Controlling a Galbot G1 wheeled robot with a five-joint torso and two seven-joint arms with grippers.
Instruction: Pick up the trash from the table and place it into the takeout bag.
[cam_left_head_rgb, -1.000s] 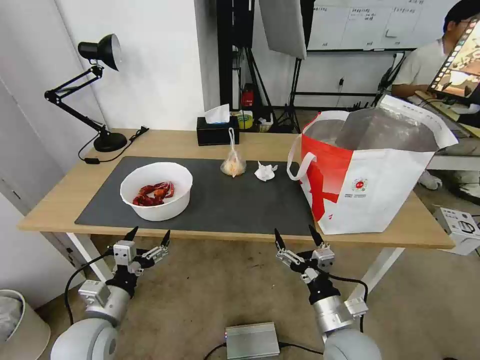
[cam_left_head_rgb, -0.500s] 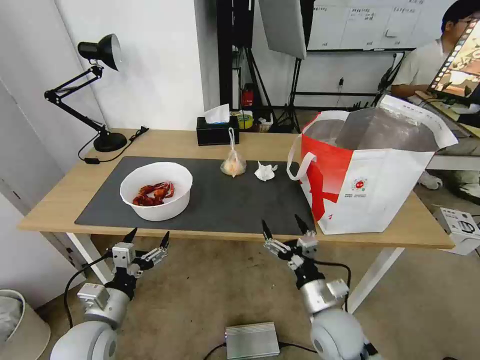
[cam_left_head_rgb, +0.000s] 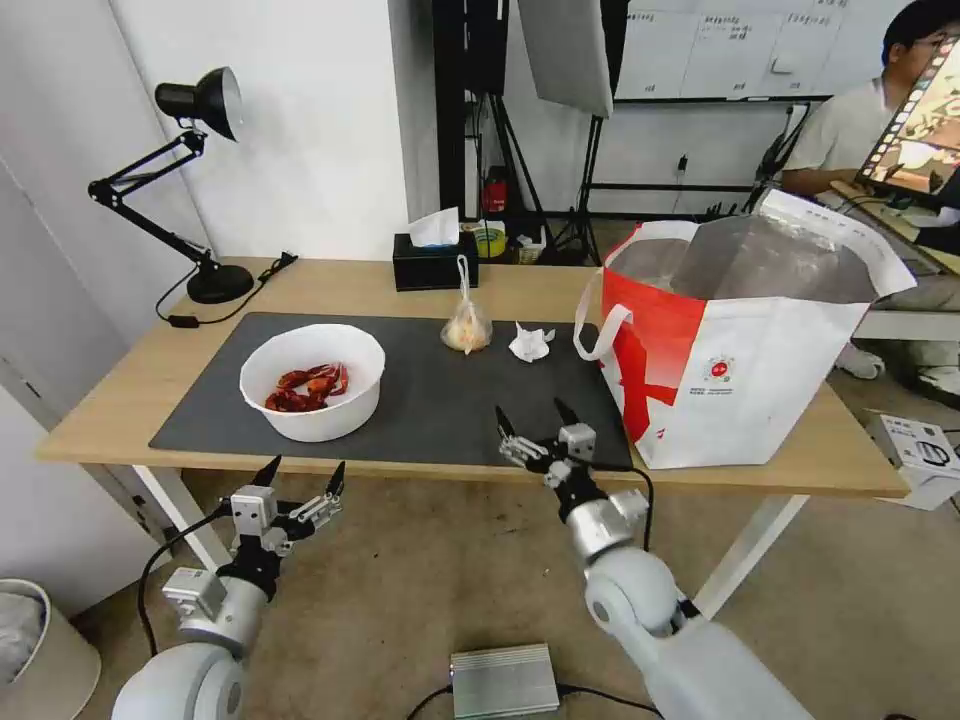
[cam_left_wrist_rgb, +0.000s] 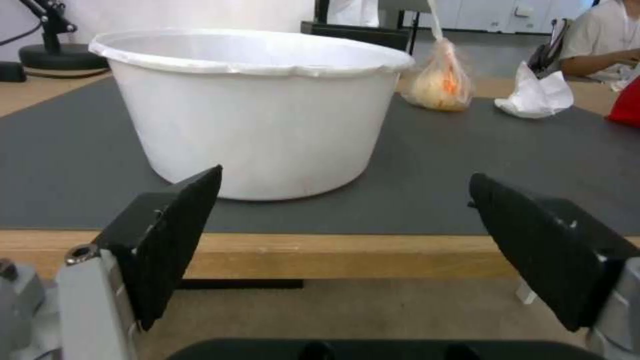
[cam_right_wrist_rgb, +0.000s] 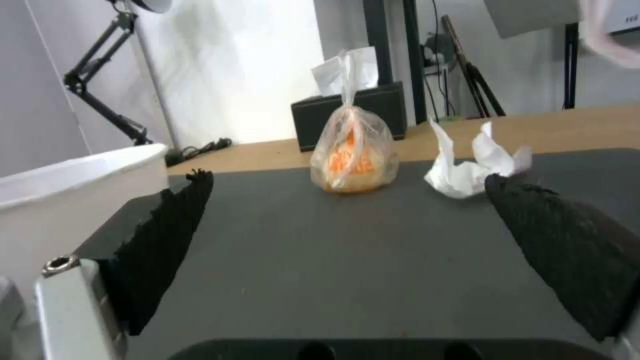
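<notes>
On the table's (cam_left_head_rgb: 120, 400) dark mat sit a white bowl of red crayfish shells (cam_left_head_rgb: 313, 381) (cam_left_wrist_rgb: 253, 107), a knotted clear bag of orange stuff (cam_left_head_rgb: 466, 326) (cam_right_wrist_rgb: 352, 152) (cam_left_wrist_rgb: 438, 82) and a crumpled white tissue (cam_left_head_rgb: 531, 343) (cam_right_wrist_rgb: 470, 167) (cam_left_wrist_rgb: 535, 93). The takeout bag (cam_left_head_rgb: 745, 345), white with a red band and foil lining, stands open at the table's right end. My right gripper (cam_left_head_rgb: 533, 417) (cam_right_wrist_rgb: 347, 255) hangs open over the mat's front edge, facing the knotted bag and tissue. My left gripper (cam_left_head_rgb: 302, 474) (cam_left_wrist_rgb: 343, 250) is open in front of the table's front edge, before the bowl.
A black tissue box (cam_left_head_rgb: 434, 260) sits at the table's back edge and a black desk lamp (cam_left_head_rgb: 190, 180) at the back left. A grey box (cam_left_head_rgb: 503, 680) lies on the floor between my arms. A bin (cam_left_head_rgb: 40, 650) stands at the lower left.
My right gripper has moved left and forward, from in front of the table's edge to over the mat's front edge. The left arm has barely moved.
</notes>
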